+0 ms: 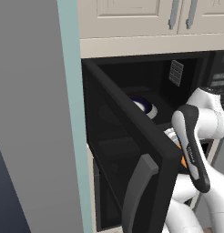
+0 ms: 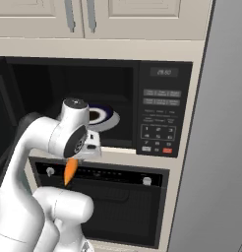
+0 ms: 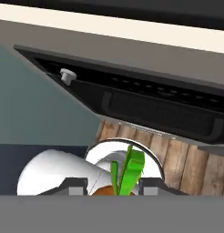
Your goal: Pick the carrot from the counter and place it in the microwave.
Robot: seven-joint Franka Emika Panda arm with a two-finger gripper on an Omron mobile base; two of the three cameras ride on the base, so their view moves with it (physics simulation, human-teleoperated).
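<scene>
Up top there are cream cupboard doors (image 2: 133, 17) with long grey handles (image 2: 69, 15). A flat cream strip (image 1: 150, 44) runs just under them.

A round plate (image 2: 101, 116) lies in the dark space below, white with a dark blue ring on it.

Lower down sits a black oven (image 2: 120, 204). It has a small white knob (image 2: 49, 171) on the left side and another white knob (image 2: 147, 180) on the right side. A row of tiny marks runs between the two knobs.

A tall grey wall (image 1: 27, 113) stands on the left, with a pale blue-green edge (image 1: 73, 113).

Way down low there is a brown wooden floor (image 3: 186, 164) made of boards.
</scene>
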